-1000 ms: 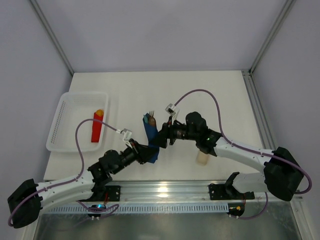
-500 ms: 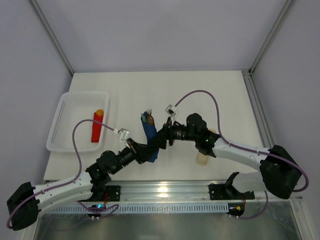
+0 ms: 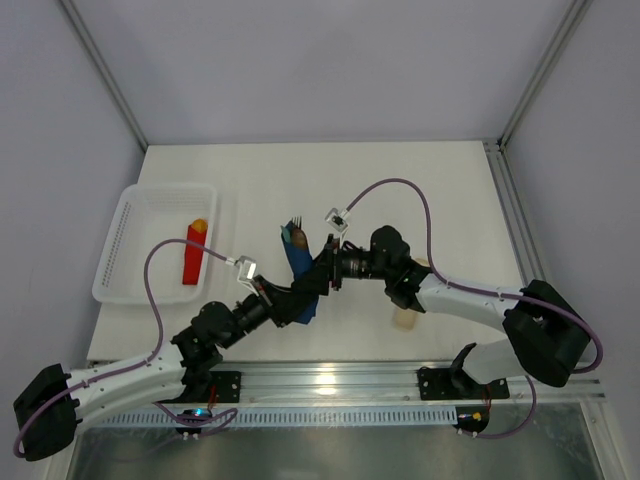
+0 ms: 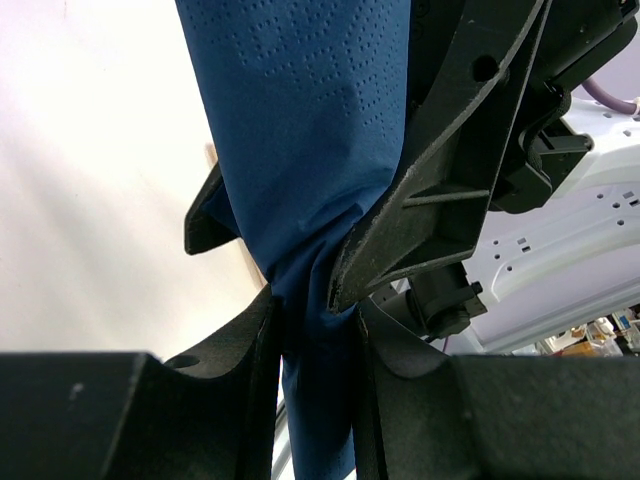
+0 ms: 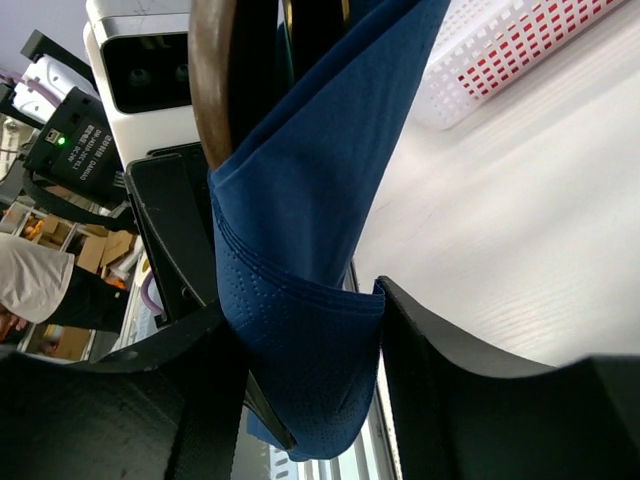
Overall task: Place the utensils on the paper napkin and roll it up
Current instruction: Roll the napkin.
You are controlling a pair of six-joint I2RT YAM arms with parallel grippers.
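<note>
The paper napkin (image 3: 297, 262) is a narrow navy roll held off the table between both arms. Utensils (image 3: 295, 229) poke out of its far end: fork tines in the top view, a brown rounded piece (image 5: 215, 80) in the right wrist view. My left gripper (image 3: 288, 306) is shut on the roll's near end, and the blue paper (image 4: 310, 120) is pinched between its fingers (image 4: 315, 310). My right gripper (image 3: 318, 278) grips the roll's middle from the right. Both of its fingers touch the blue fold (image 5: 310, 230) at the fingertips (image 5: 300, 320).
A white slotted basket (image 3: 130, 240) stands at the left with a red, orange-tipped block (image 3: 192, 255) in it. A pale beige bar (image 3: 405, 318) lies under the right forearm. The table's near edge and rail run just below the arms.
My right gripper has narrowed onto the napkin roll and its wrist has shifted slightly left. The left gripper keeps its hold, raised a little from a second ago.
</note>
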